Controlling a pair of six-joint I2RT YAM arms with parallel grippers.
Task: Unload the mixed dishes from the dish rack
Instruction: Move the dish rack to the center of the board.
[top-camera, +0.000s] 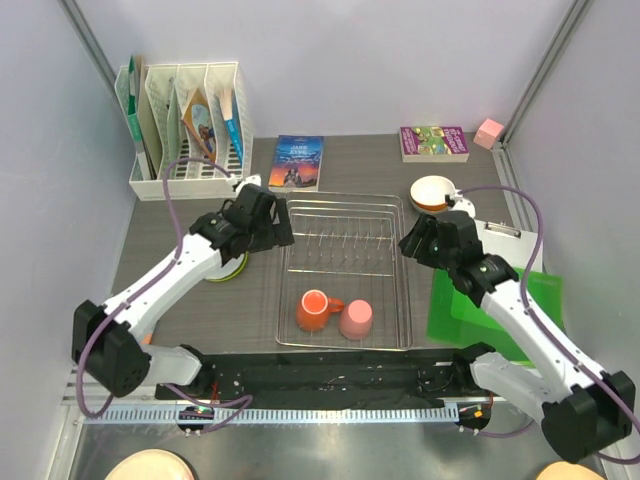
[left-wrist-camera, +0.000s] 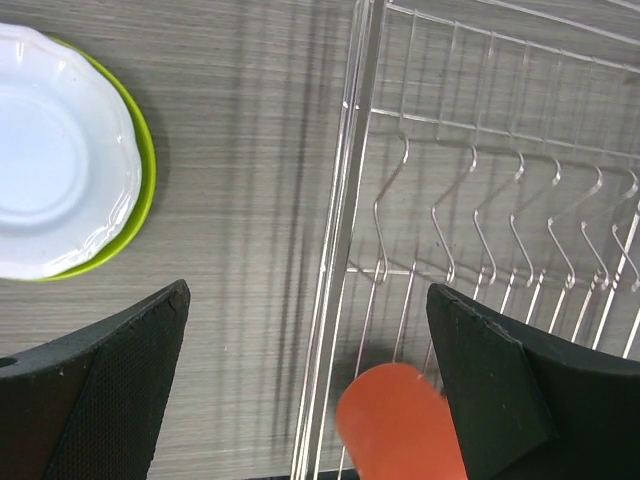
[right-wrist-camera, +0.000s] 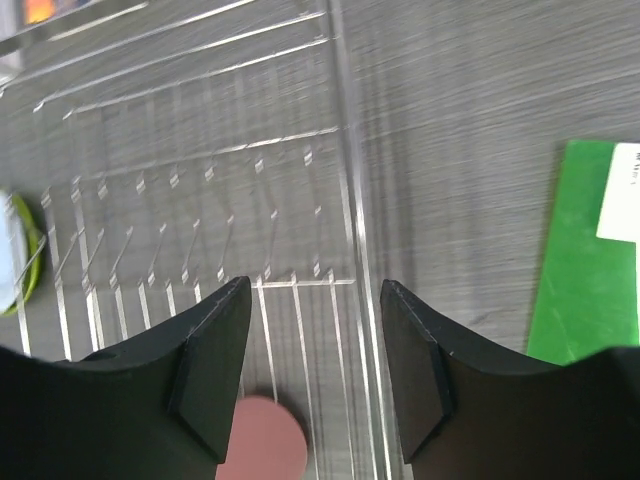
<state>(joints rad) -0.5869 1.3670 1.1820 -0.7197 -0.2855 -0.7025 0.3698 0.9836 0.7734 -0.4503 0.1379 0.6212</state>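
Gray table holds the dish rack (top-camera: 345, 262) in the middle, and at its 6 o'clock end the orange mug (top-camera: 314, 310) and the pink cup (top-camera: 356, 319) sit side by side. Farther back, the left gripper (left-wrist-camera: 308, 300) hangs over the rack's 10 o'clock corner, wide open and empty, and the right gripper (right-wrist-camera: 315, 290) hangs over the 2 o'clock edge, open a bit less, empty too. The lime-green plate (left-wrist-camera: 143, 170) lies at 9 o'clock from the rack with a white dish (left-wrist-camera: 55, 150) on it, and the cream-white bowl (top-camera: 432, 188) sits farthest back at 1 o'clock.
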